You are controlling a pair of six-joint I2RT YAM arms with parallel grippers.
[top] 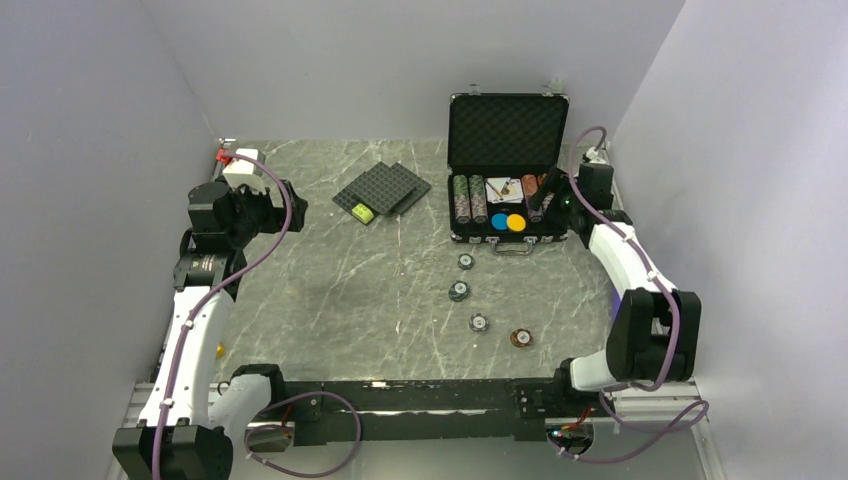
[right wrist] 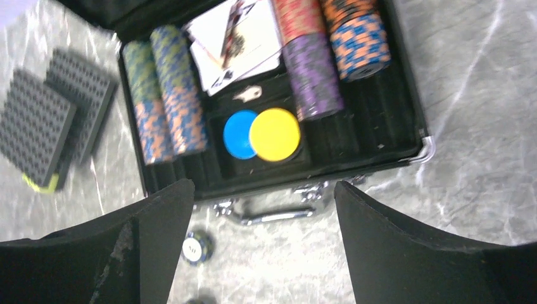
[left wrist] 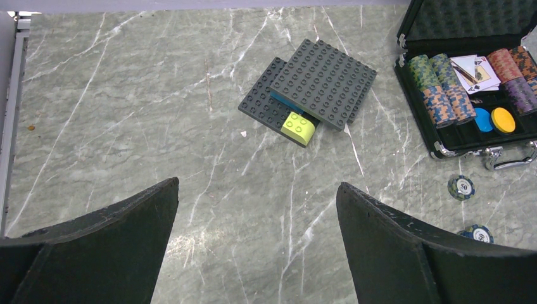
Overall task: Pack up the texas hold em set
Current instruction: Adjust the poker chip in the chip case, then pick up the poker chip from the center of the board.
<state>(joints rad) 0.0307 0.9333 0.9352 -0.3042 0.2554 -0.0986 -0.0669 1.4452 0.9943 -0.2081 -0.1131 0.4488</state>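
right hand (right wrist: 263, 193): spread wide, empty, above the briefcase (right wrist: 386, 120) | left hand (left wrist: 256, 190): spread wide, empty, over the counter (top: 330, 290) | place: far right of counter, lid (top: 508, 130) upright, four loose chips (top: 480, 322) flat in front | risk: could skid flat chips away on pinching, or jostle packed rows (right wrist: 164, 95) | axis: runs left-right, handle (top: 512, 248) facing the arms

Black briefcase (top: 508, 130), blue disc (right wrist: 240, 135), yellow disc (right wrist: 275, 134)

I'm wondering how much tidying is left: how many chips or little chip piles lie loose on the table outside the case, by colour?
Dark greenish chips: 3
Brown chip: 1
Total: 4
Whether each is a single chip or a small pile, I cannot tell.
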